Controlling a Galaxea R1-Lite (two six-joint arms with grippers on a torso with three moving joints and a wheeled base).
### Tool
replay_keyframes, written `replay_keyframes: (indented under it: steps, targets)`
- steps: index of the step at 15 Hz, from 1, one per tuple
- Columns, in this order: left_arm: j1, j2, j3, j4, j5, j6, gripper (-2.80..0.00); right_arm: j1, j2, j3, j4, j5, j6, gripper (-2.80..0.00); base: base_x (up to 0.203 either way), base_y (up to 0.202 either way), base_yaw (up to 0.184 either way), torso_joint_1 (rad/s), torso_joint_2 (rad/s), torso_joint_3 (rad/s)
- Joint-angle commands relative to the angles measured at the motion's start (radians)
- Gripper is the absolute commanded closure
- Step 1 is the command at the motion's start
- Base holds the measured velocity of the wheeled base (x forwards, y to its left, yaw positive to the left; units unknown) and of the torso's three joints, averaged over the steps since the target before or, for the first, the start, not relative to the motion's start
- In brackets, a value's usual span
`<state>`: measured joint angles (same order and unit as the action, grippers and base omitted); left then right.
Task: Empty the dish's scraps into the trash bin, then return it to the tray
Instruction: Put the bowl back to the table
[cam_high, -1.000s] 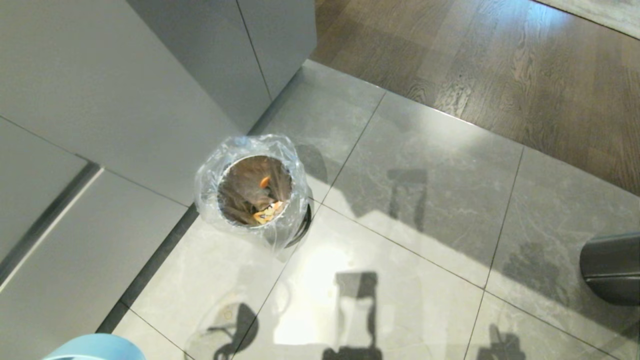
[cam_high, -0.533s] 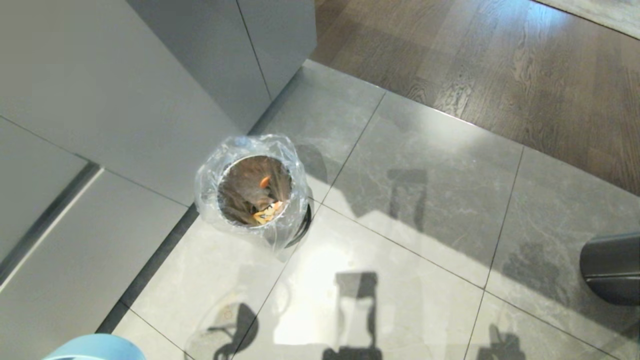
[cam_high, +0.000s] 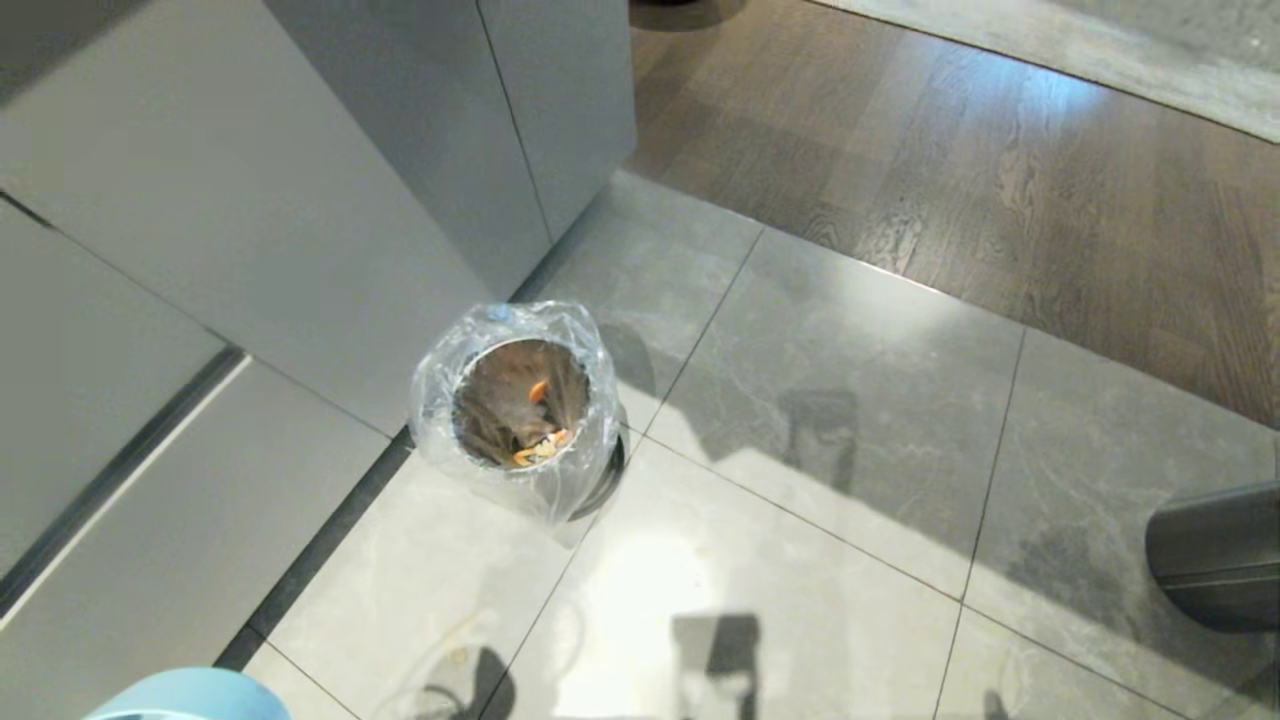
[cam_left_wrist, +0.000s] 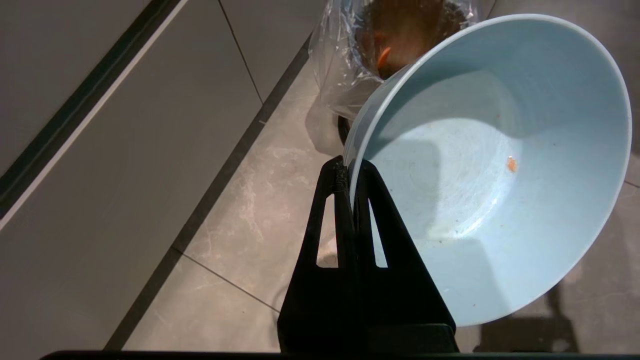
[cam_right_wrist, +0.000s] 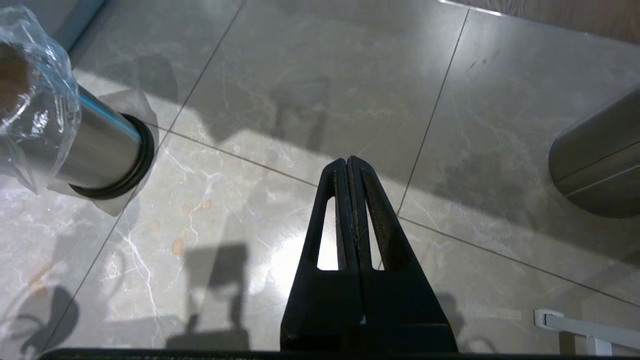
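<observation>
Dish, pale blue, clamped by its rim in the left gripper, one black finger inside the wall, the other outside. Bowl tilted on edge, almost bare inside: one tiny orange crumb and a few specks. In the head view only a sliver of its rim at the lower left edge.

Trash bin just beyond the dish, standing on the floor tiles close against the grey cabinet fronts. Shiny metal wall, black base ring, crinkled clear liner folded over the rim. Scraps lying at the bottom: orange slices with pale strips.

Right gripper pressed closed on nothing, pointing nearly level out over bare tile, the bin off to one side of it.

Larger dark cylinder at the right edge, well apart from the bin. Wood flooring beyond the tiles. White frame piece at the corner of the right wrist view.

No writing or labels readable anywhere. Tray out of sight.
</observation>
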<state>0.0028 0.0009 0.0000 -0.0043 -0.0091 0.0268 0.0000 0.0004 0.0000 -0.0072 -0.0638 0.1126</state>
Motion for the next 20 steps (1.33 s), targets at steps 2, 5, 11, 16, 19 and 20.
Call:
replay_keyframes:
  steps: [2,5,11,16,19,20]
  targets:
    - [0.000,0.001,0.000,0.000,0.000,-0.006,0.00,0.000,0.000,0.000,0.000,-0.001,0.001,0.00,0.000,0.000,0.000,0.003,0.00,0.198]
    - [0.000,0.001,0.000,-0.001,0.001,-0.018,0.00,0.000,0.001,0.000,0.000,-0.001,0.001,0.00,0.000,0.000,0.000,0.003,0.01,0.202]
    - [0.000,0.001,0.000,-0.002,0.006,-0.021,0.00,0.000,0.001,0.000,0.000,-0.001,0.001,0.00,0.000,0.000,0.000,0.001,0.00,0.201]
    - [0.000,0.001,0.000,-0.002,0.008,-0.030,0.00,0.000,0.000,0.000,0.000,-0.001,0.001,0.00,0.000,0.000,0.000,0.004,0.00,0.203]
    - [0.000,0.001,0.000,-0.002,0.008,-0.031,0.00,0.000,0.001,0.000,0.000,-0.001,0.001,0.00,0.000,0.000,0.000,0.004,0.00,0.204]
    - [0.000,0.001,0.000,-0.002,0.008,-0.031,0.00,0.000,0.000,0.000,0.000,-0.001,0.001,0.00,0.000,0.000,0.000,-0.006,0.01,0.201]
